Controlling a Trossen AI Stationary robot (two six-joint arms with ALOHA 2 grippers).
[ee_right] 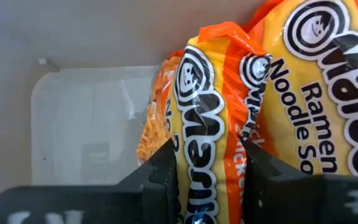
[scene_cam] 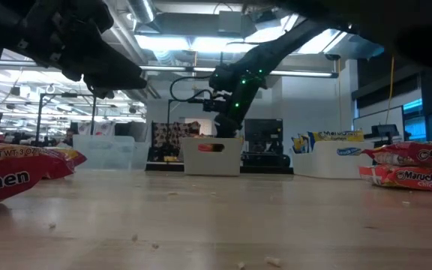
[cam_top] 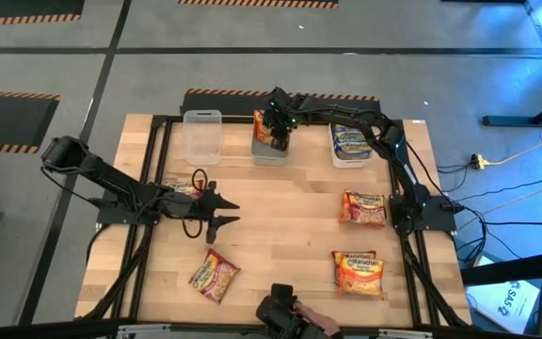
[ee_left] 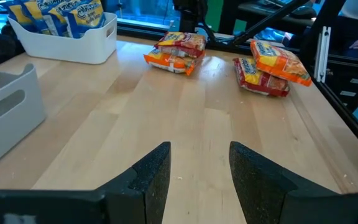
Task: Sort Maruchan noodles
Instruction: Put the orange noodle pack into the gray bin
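Note:
My right gripper [cam_top: 273,132] reaches down into the middle white tub [cam_top: 269,153] at the table's far edge, shut on an orange Maruchan noodle packet [ee_right: 207,112]. A second orange packet [ee_right: 316,81] stands beside it in the same tub. The tub to its right [cam_top: 351,149] holds blue-and-yellow packets. Loose packets lie flat on the table at the right [cam_top: 363,208], near right [cam_top: 358,273] and near left [cam_top: 215,275]. My left gripper [ee_left: 201,174] hovers open over bare wood at the table's left, with nothing between its fingers. My right gripper pinches the orange packet's upper end [ee_right: 207,146] between its two fingers [ee_right: 163,171], one on each flat face. The fingers slant down from above into the tub. The packet stands on edge inside the tub, leaning against the second orange packet; whether its lower end rests on the tub floor I cannot tell.
A clear tub [cam_top: 201,137] stands at the far left of the tub row. Another packet [cam_top: 184,190] lies under my left arm. A dark device [cam_top: 285,315] sits at the table's near edge. Bare wood lies in the table's middle [cam_top: 280,217].

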